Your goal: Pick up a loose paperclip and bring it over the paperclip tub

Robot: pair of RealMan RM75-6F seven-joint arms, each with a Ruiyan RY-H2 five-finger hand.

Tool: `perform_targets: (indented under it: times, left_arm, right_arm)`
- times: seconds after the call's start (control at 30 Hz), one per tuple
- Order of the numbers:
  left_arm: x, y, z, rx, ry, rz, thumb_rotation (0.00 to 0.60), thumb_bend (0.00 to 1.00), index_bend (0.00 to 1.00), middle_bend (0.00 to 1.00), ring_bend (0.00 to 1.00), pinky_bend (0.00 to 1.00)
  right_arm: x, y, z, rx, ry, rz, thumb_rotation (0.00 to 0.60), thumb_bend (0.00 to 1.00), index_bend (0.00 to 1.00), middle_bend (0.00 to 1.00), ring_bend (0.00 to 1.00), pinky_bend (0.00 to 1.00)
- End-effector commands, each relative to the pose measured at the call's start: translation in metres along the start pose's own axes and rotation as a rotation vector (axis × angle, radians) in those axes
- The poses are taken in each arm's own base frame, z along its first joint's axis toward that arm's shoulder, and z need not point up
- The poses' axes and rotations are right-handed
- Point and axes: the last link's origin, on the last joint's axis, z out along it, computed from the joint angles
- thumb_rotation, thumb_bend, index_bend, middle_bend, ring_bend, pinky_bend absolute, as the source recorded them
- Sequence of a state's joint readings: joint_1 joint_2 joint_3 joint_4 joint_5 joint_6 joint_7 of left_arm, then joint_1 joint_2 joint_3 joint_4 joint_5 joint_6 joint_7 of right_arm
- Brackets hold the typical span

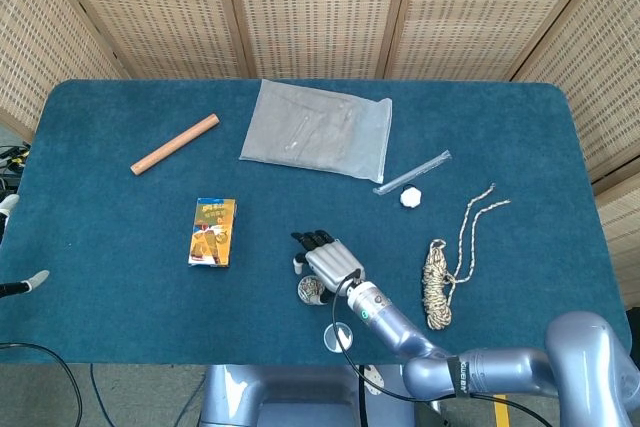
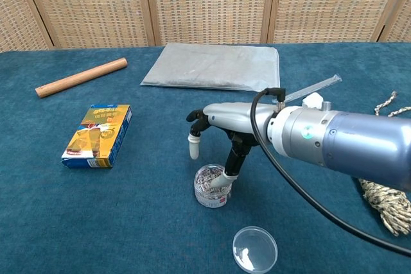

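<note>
The paperclip tub (image 2: 212,187) is a small clear round pot full of silver clips, near the table's front edge; in the head view the tub (image 1: 311,290) is partly covered by my hand. My right hand (image 2: 231,118) hangs right over it, fingers apart. The thumb tip (image 2: 221,181) dips into the tub's mouth and one finger (image 2: 192,148) points down just left of it. No paperclip shows between the fingers. Only two pale fingertips (image 1: 22,285) of my left hand show at the far left edge, spread apart and holding nothing.
The tub's clear lid (image 2: 255,248) lies in front of it. A snack box (image 2: 97,135) lies to the left, with a wooden rod (image 2: 81,76) and a grey bag (image 2: 215,67) further back. A rope bundle (image 1: 437,272), clear tube (image 1: 412,173) and white piece (image 1: 410,197) lie right.
</note>
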State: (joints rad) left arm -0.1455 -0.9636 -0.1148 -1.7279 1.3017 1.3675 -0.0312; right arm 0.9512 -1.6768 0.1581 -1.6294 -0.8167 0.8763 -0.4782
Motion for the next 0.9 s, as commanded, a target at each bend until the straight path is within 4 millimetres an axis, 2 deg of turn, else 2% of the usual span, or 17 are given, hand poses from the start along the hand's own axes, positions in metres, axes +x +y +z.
perform_targets:
  times: [0.03,0.13,0.2,0.3,0.33,0.47,0.53,0.57,0.63,0.7,0.77,0.9]
  left_arm:
    - [0.0,0.0,0.0,0.0,0.002,0.0,0.6,0.0,0.0,0.0,0.0,0.0]
    - [-0.001,0.001,0.0,-0.005,0.001,0.002,0.6,0.0,0.0,0.0,0.0,0.0]
    - [-0.001,0.001,-0.001,-0.012,0.002,0.003,0.6,0.0,0.0,0.0,0.0,0.0]
    - [0.0,0.002,-0.003,-0.022,0.012,0.002,0.6,0.0,0.0,0.0,0.0,0.0]
    - [0.0,0.003,-0.004,-0.027,0.019,0.0,0.6,0.0,0.0,0.0,0.0,0.0]
    - [0.0,0.004,-0.007,-0.041,0.032,-0.002,0.6,0.0,0.0,0.0,0.0,0.0]
    - [-0.003,0.004,-0.011,-0.046,0.029,0.005,0.6,0.0,0.0,0.0,0.0,0.0]
    - [-0.004,0.004,-0.012,-0.047,0.028,0.008,0.6,0.0,0.0,0.0,0.0,0.0]
    - [-0.005,0.004,-0.015,-0.046,0.025,0.013,0.6,0.0,0.0,0.0,0.0,0.0]
    - [-0.006,0.004,-0.016,-0.045,0.023,0.015,0.6,0.0,0.0,0.0,0.0,0.0]
    - [-0.008,0.003,-0.02,-0.04,0.017,0.019,0.6,0.0,0.0,0.0,0.0,0.0]
    - [-0.009,0.0,-0.025,-0.028,0.006,0.02,0.6,0.0,0.0,0.0,0.0,0.0]
  right_arm:
    - [0.012,-0.001,-0.005,0.005,0.029,0.014,0.6,0.15,0.39,0.0,0.0,0.0]
    - [0.032,0.005,-0.017,0.004,0.083,0.015,0.6,0.15,0.39,0.0,0.0,0.0]
    - [0.049,0.021,-0.032,-0.017,0.15,-0.025,0.6,0.15,0.38,0.0,0.0,0.0]
    - [0.067,0.057,-0.06,-0.07,0.275,-0.107,0.6,0.11,0.32,0.0,0.0,0.0]
    - [0.072,0.078,-0.073,-0.102,0.344,-0.164,0.6,0.07,0.26,0.0,0.0,0.0]
    - [0.073,0.131,-0.112,-0.197,0.473,-0.258,0.6,0.0,0.05,0.0,0.0,0.0]
    - [0.06,0.173,-0.152,-0.319,0.48,-0.249,0.6,0.0,0.01,0.0,0.0,0.0]
    - [0.055,0.183,-0.165,-0.348,0.475,-0.255,0.6,0.0,0.0,0.0,0.0,0.0]
    - [0.049,0.195,-0.186,-0.392,0.473,-0.268,0.6,0.0,0.0,0.0,0.0,0.0]
    - [0.047,0.201,-0.198,-0.416,0.475,-0.274,0.6,0.0,0.0,0.0,0.0,0.0]
    - [0.042,0.209,-0.224,-0.462,0.486,-0.297,0.6,0.0,0.0,0.0,0.0,0.0]
    - [0.041,0.21,-0.243,-0.488,0.49,-0.32,0.6,0.0,0.0,0.0,0.0,0.0]
